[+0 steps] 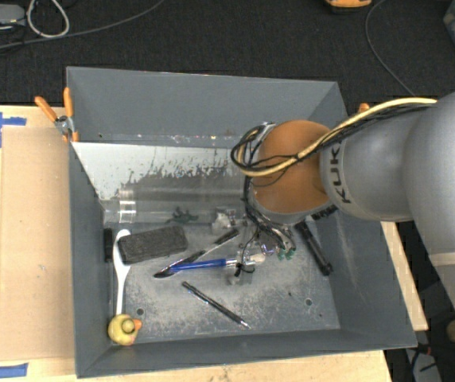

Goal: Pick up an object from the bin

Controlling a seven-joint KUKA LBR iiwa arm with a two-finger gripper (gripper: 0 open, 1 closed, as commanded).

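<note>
From above, a grey metal bin with a few loose things scattered on its floor; the landmark is a dark grey block, flat and sponge-like; just right of the block and a little nearer the viewer lies a slim blue-handled tool, its dark tip pointing back toward the block; the gripper hangs low at that tool's far end, away from the block; whether it is released or clenched I cannot tell; beyond the block lies a clear tube; nearer than the block, a thin black stick and a yellow duck; the tool looks light, stiff and smooth, likely to slip or swivel; best taken across the blue shaft near its middle.
</note>
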